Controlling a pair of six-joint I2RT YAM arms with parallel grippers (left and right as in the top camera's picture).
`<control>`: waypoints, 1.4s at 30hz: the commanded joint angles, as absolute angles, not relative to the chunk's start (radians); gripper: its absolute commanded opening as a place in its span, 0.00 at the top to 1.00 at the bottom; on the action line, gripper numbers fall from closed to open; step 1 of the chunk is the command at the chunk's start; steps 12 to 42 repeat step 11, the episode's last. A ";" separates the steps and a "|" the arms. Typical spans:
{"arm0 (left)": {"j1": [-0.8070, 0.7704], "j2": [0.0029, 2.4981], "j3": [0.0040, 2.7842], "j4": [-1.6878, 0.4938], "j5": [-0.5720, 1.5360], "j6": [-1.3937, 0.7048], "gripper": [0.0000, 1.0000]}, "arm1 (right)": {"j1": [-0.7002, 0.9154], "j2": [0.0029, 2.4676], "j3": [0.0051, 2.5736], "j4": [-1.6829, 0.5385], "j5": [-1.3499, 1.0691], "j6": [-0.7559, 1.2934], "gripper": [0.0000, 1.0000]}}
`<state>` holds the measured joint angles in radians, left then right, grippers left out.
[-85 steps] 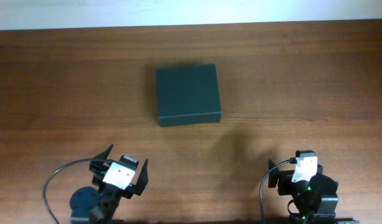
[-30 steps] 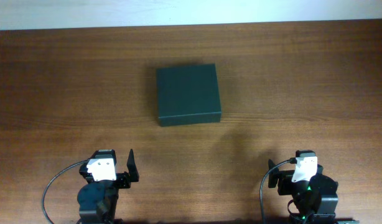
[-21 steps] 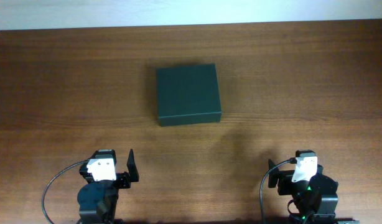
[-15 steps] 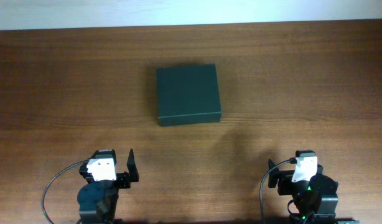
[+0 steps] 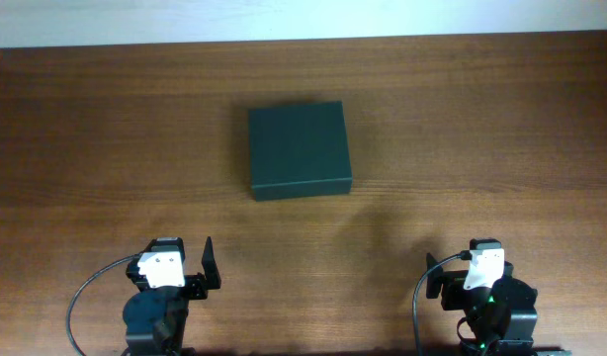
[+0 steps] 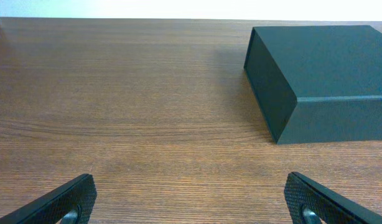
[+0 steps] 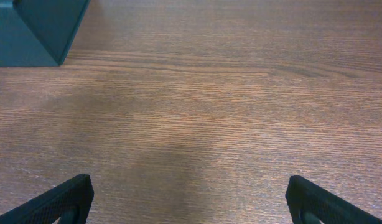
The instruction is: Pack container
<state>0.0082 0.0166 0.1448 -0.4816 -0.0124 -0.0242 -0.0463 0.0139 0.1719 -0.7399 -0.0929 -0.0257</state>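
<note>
The container, a dark green-black matte box with its flat lid shut, sits on the wooden table a little left of centre. It also shows at the upper right of the left wrist view, and one corner shows at the top left of the right wrist view. My left gripper is open and empty, low at the front left of the table. My right gripper is open and empty at the front right. Both are well short of the container.
The brown wooden table runs across the whole view, with its far edge against a pale wall. Black cables loop beside each arm base.
Since 2.8 s ago the left gripper has turned from angled to facing straight ahead and come down a little. Over the last second nothing has moved.
</note>
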 commanded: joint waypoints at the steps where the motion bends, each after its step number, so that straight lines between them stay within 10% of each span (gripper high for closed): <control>1: 0.012 0.005 0.136 -0.478 -0.023 -0.038 0.01 | -0.053 0.004 0.165 -0.741 -0.097 -0.019 0.01; 42: 0.012 0.005 0.136 -0.478 -0.023 -0.038 0.01 | -0.053 0.003 0.165 -0.741 -0.097 -0.019 0.01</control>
